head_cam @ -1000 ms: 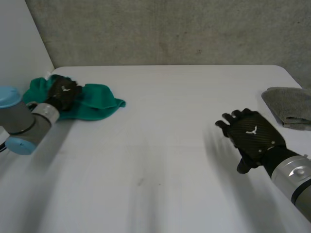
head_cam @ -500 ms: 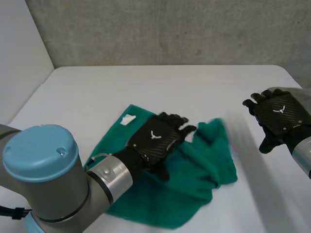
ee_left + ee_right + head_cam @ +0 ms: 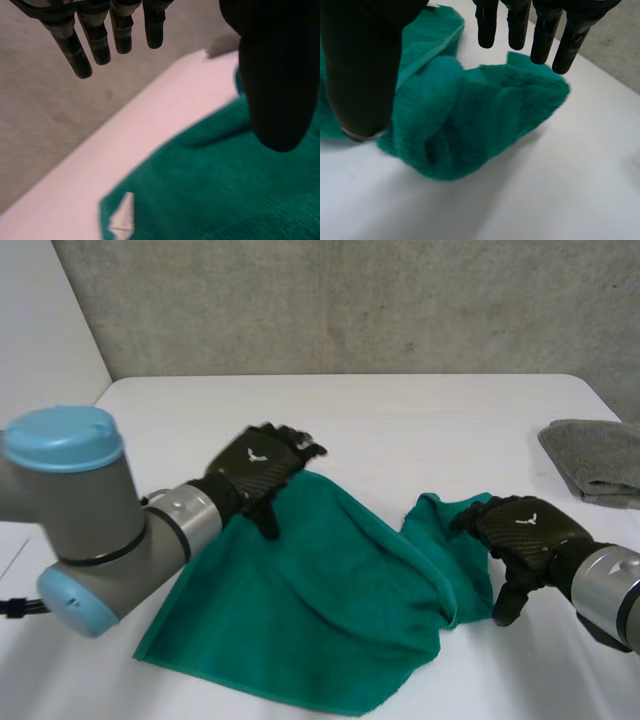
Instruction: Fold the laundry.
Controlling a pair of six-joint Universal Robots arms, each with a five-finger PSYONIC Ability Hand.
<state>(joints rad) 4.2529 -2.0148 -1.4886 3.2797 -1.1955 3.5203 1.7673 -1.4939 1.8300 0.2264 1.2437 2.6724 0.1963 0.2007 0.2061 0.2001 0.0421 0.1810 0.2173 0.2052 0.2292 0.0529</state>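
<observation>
One green towel (image 3: 330, 590), one grey cloth (image 3: 595, 455), well apart. Left hand (image 3: 258, 460) released over a corner, right hand (image 3: 522, 530) open over bunched end.

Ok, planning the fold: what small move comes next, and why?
Probably close the right hand on the bunched end of the green towel and draw it outward: that end lies rumpled under its straight fingers; by the left hand it lies flat.

White table (image 3: 420, 430), matte top w/ rounded far corners, spans fore- & mid-ground. Behind it: rough grey concrete wall (image 3: 350, 300), speckled, w/ faint blotches. At left: plain white side panel (image 3: 40, 330), slanting to meet wall. Light even, diffuse.
</observation>
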